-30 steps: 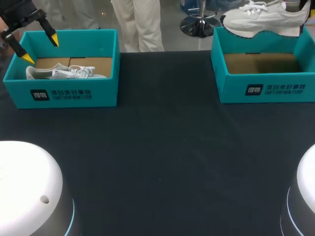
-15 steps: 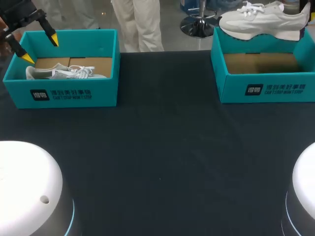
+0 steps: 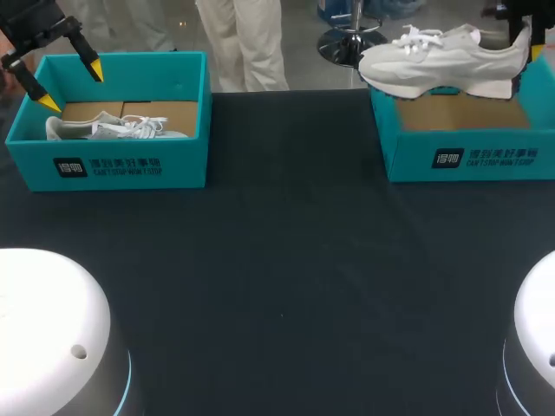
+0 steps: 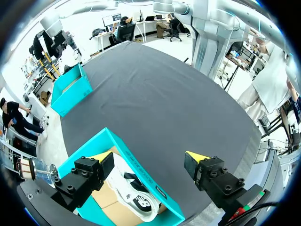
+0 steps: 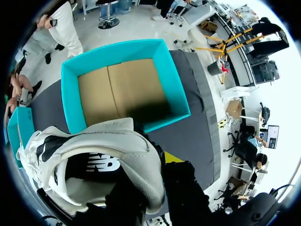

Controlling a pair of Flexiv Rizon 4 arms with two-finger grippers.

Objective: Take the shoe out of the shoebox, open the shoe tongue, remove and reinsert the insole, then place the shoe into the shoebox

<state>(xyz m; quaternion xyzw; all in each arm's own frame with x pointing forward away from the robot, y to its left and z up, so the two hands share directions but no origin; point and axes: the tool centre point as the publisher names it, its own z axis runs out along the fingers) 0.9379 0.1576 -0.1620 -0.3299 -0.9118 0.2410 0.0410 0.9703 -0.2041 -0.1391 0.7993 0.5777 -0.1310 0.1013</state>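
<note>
The right claw [image 3: 523, 39] is gripping the shoe [image 3: 438, 65] by its heel just above the right shoebox [image 3: 468, 158]. Held so far back, the shoe risks tilting and slipping free. The left claw [image 3: 71, 86] is gaping wide.

Your left gripper [image 3: 71, 85] hangs at ten o'clock in the head view. Its arm enters from that corner, and its two yellow-tipped fingers [image 3: 94, 69] are spread wide with nothing between them, tips slanting down toward four o'clock. Your right gripper [image 3: 524, 36] sits up at two o'clock with most of its arm out of view. It is clamped on the heel of the shoe [image 3: 434, 62], one finger outside the heel wall and the other inside the collar.
</note>
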